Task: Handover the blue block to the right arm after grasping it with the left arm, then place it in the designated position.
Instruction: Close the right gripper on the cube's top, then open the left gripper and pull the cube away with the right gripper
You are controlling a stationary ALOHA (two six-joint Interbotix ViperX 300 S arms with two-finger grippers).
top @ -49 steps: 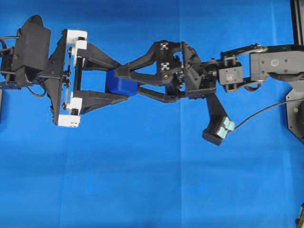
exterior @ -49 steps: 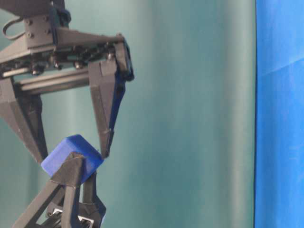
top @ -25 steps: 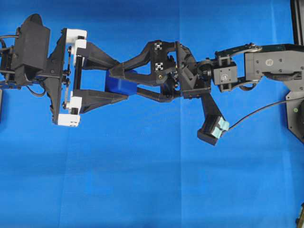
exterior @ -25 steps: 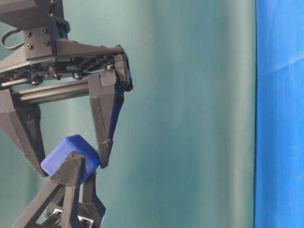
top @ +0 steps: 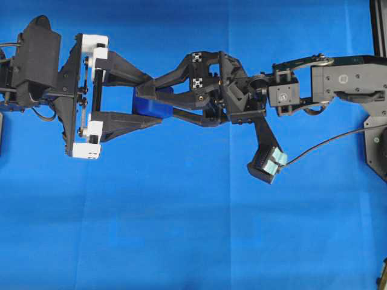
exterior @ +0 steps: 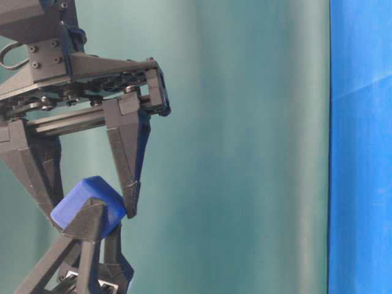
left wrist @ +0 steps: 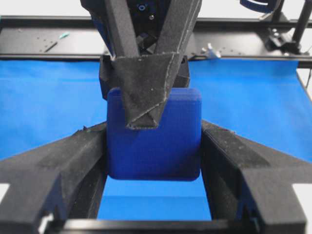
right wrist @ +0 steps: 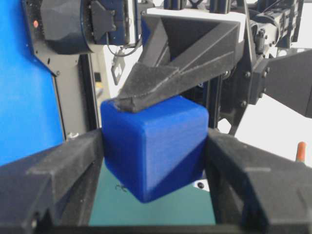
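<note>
Two tools meet tip to tip in mid-air above the blue cloth, well in from its edges, and both have the blue block (top: 152, 107) between their fingers. The left tool (top: 144, 104), the one with white brackets, clamps the block on two opposite faces. The right tool (top: 151, 103), all black and rolled to one side, reaches in from the opposite direction; its fingers (right wrist: 73, 170) sit against the block's other pair of faces, crossing the left tool's grip. So the block lies straight ahead of each tool, equally near both. The block is a cube, with no long axis. The handover appears to hinge on the left tool letting go while the right grip holds.
</note>
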